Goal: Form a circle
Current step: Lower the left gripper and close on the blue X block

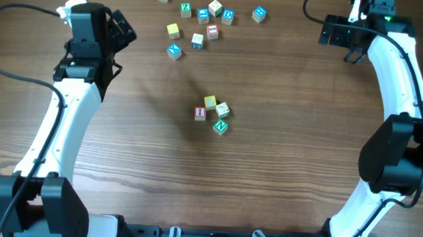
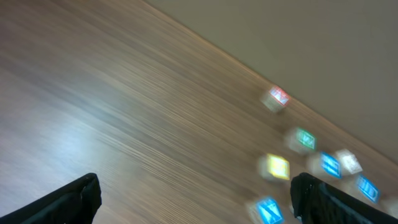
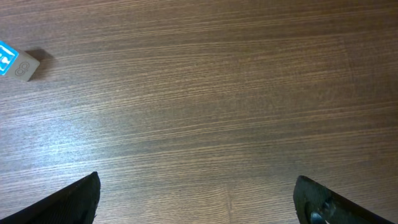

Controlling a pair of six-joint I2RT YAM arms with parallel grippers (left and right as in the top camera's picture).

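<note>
At the table's middle, small letter cubes stand close together in a curved group: a yellow cube (image 1: 210,101), a pale cube with green (image 1: 223,109), a red I cube (image 1: 200,113) and a green N cube (image 1: 220,126). A blue X cube (image 1: 174,51) lies apart, up in the loose scatter. My left gripper (image 1: 123,27) hovers open at the far left, left of that scatter; its blurred wrist view shows the jaws (image 2: 196,200) wide with nothing between them. My right gripper (image 1: 346,44) is open at the far right, over bare wood (image 3: 196,200).
Several loose letter cubes (image 1: 203,19) are scattered along the far edge; in the left wrist view they are blurred, a yellow one (image 2: 277,167) and a blue one (image 2: 268,210) nearest. One blue cube (image 1: 258,14) (image 3: 15,62) lies nearest the right gripper.
</note>
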